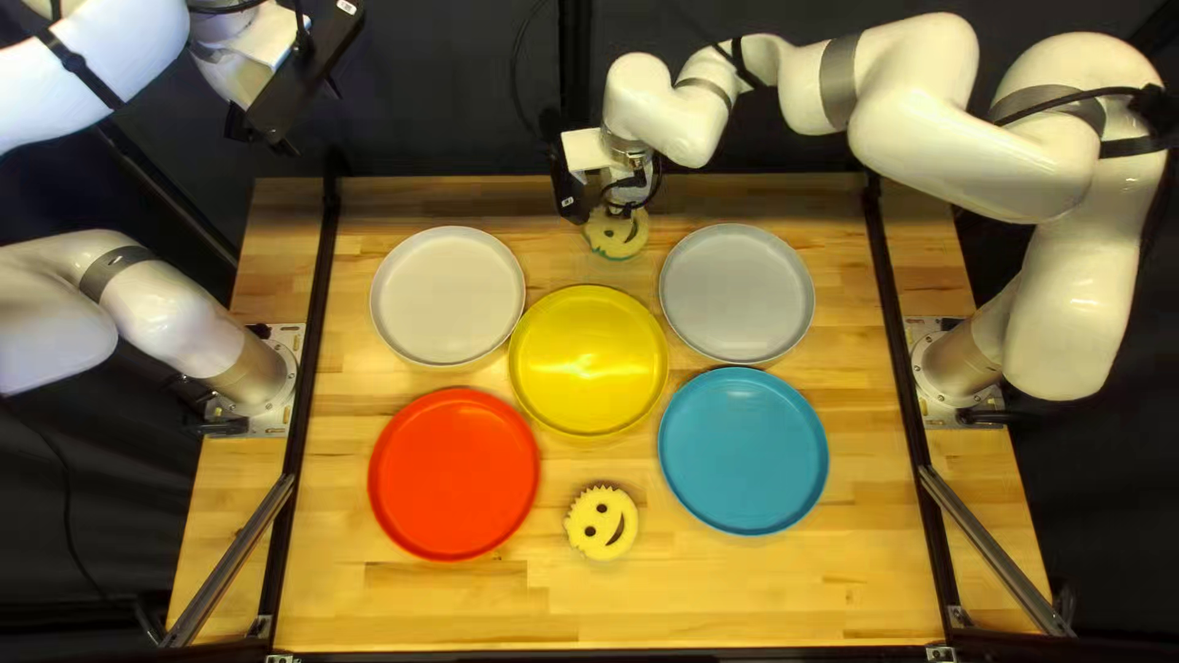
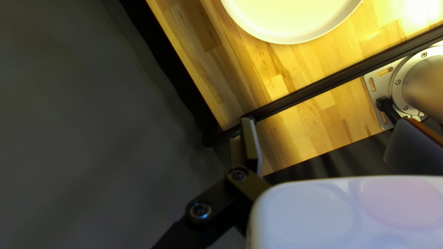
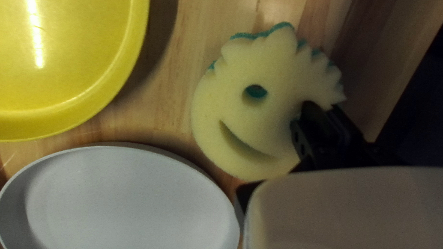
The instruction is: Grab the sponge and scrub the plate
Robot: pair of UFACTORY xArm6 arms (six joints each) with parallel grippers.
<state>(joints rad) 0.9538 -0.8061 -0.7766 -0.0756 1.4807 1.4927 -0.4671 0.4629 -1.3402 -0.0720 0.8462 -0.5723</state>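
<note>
Sponge (image 3: 256, 114): yellow smiley-face foam disc with a toothed crown and a teal scrub layer showing along its front edge. It sits at the far part of the tabletop (image 1: 663, 589), in the gap between the white plate (image 1: 447, 295) and the grey plate (image 1: 737, 293), just beyond the yellow plate (image 1: 588, 359). Its face is turned toward the wrist camera. Cannot tell whether it rests on the wood or hangs just clear.

Right claw (image 1: 610, 210): directly over the sponge, in contact at the toothed edge beside one eye hole. Cannot tell whether it grips the foam or merely touches it; the far side of the contact is hidden.

Left claw (image 2: 328, 131): spread wide, empty, raised near the tabletop's far left corner, well away from the work.

Second sponge (image 1: 601, 522), same look, lies flat near the front edge between the orange plate (image 1: 453, 472) and the blue plate (image 1: 742, 449).

Handling, judged: light, soft and springy, so it should squash under a pinch and recover. The teeth look flimsy and likely to fold, so a hold at the crown seems poor. Better purchase would be across the solid body below the eyes, deep enough that scrubbing drag does not twist it out. The teal side is presumably the abrasive one and should face the plate. The plates look smooth and may slide under sideways force.
</note>
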